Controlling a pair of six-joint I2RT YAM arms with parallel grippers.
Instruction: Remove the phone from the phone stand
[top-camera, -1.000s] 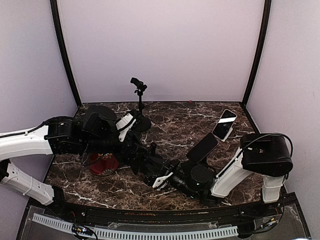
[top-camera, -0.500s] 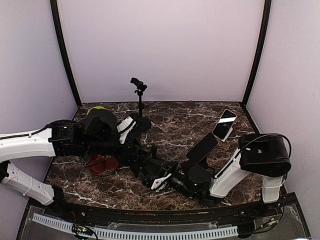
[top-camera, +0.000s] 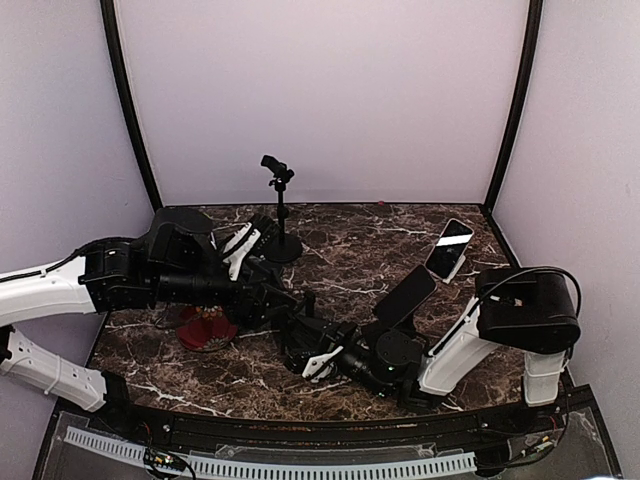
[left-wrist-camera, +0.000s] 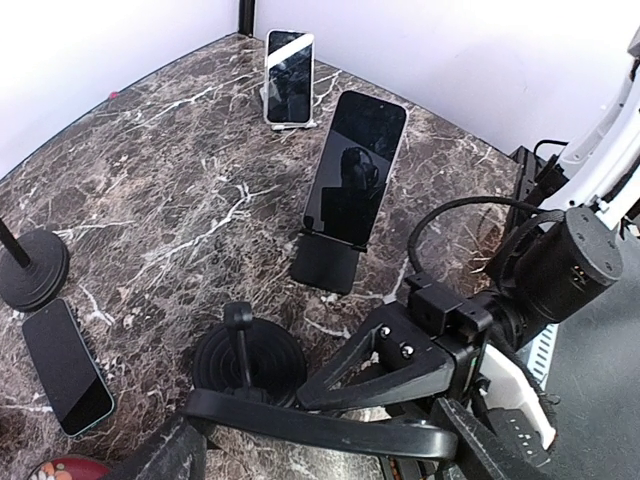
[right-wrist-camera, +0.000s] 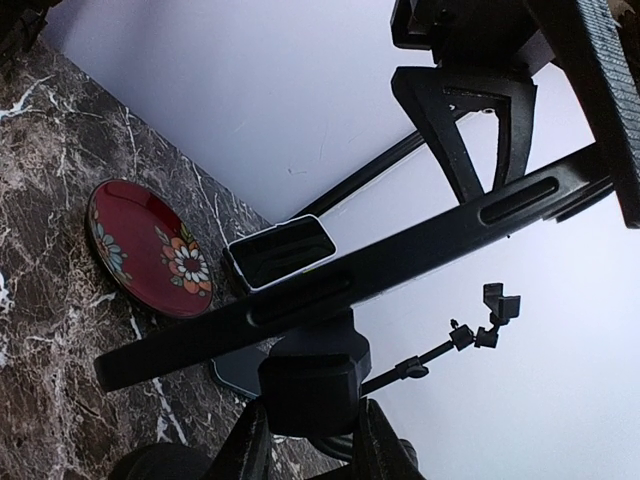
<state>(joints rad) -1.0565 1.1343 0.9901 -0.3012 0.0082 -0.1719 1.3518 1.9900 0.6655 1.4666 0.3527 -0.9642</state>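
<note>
At the near middle of the counter (left-wrist-camera: 170, 190) the two arms meet. The right pincer (right-wrist-camera: 312, 425) is clamped on a black block (right-wrist-camera: 312, 375), by the look of it the top of the short stand (left-wrist-camera: 245, 358) with the round foot. Over the last second it has crept a little leftward, its grip unaltered. The left pincer (left-wrist-camera: 310, 462) stands wide apart and holds a dark phone by its edges, the phone crossing just beyond that block. Its spread has not changed, but the left arm (top-camera: 130, 275) behind it has swung up and back. Next, beside the red plate (right-wrist-camera: 150, 250), a flat phone (left-wrist-camera: 65, 368) lies on the counter, in no stand. Farther off a dark phone (left-wrist-camera: 355, 165) leans in a black stand (left-wrist-camera: 325, 265), and past it a third phone (left-wrist-camera: 290, 72) sits in a pale stand (left-wrist-camera: 292, 123); none of the three has moved. At the back, the foot of the tall stand (top-camera: 280, 215), covered by that arm a second ago, now shows whole. I judge the phone in the left pincer to be the one being taken off the short stand, with the left arm drawing it away; the right pincer would only have to release. If a leaning phone is meant, nothing has started.
</note>
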